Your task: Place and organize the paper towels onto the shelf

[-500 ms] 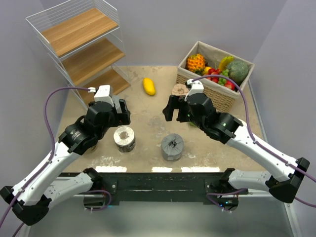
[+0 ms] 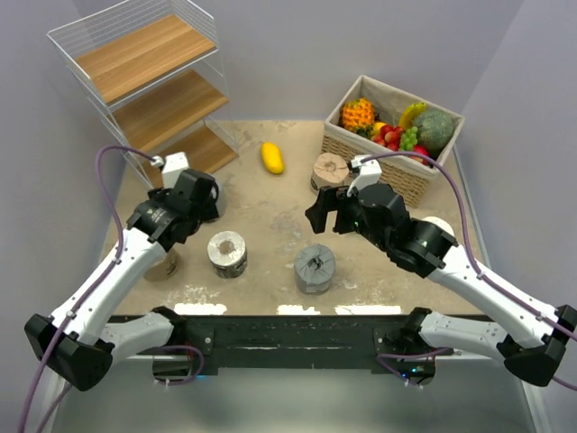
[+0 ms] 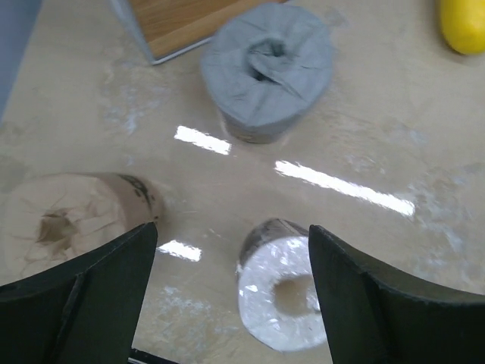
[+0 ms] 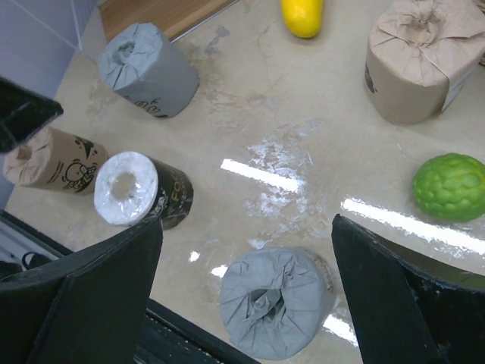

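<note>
Several paper towels lie on the table. A pale grey roll (image 3: 267, 72) stands by the shelf (image 2: 135, 81), a tan printed one (image 3: 64, 220) (image 2: 162, 264) lies to its left, and a dark-wrapped roll with a white end (image 3: 284, 292) (image 2: 227, 253) is nearest. My left gripper (image 3: 231, 299) (image 2: 198, 198) hangs open above these. My right gripper (image 4: 242, 296) (image 2: 329, 215) is open over a second grey roll (image 4: 276, 303) (image 2: 315, 268). Another tan roll (image 4: 424, 61) (image 2: 330, 170) stands by the basket. A cream roll (image 2: 439, 225) peeks from behind the right arm.
A wicker basket (image 2: 397, 176) of fruit stands at the back right. A yellow mango (image 2: 271, 157) (image 4: 303, 15) lies mid-table at the back, and a green lime (image 4: 451, 186) sits near the tan roll. Walls close in on the table's sides.
The left arm has swung left and back, its gripper now nearer the shelf. The right gripper has shifted slightly toward the near edge, uncovering more of the tan roll by the basket.
</note>
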### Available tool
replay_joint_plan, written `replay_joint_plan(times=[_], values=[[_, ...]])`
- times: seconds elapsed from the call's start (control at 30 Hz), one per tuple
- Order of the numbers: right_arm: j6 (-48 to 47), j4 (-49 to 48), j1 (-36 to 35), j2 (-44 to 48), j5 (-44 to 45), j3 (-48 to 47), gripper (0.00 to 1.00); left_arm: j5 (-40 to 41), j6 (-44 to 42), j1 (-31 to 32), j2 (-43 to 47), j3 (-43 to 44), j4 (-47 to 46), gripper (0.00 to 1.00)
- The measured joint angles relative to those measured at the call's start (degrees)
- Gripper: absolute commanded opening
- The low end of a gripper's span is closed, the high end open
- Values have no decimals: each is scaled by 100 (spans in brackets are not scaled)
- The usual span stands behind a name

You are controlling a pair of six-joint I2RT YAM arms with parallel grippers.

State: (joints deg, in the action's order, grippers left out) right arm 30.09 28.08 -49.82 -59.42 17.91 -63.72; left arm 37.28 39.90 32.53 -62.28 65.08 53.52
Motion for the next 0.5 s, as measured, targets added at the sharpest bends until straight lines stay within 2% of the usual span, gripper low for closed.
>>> replay_joint_plan(times=[0.17,0.5], values=[[-238,-348,0,337,-378,304,91,120,155,-1139,155,-289,116,79],[-402,-623,0,621,-859,640,90,396,125,-1755,269,-1193,-234,77]])
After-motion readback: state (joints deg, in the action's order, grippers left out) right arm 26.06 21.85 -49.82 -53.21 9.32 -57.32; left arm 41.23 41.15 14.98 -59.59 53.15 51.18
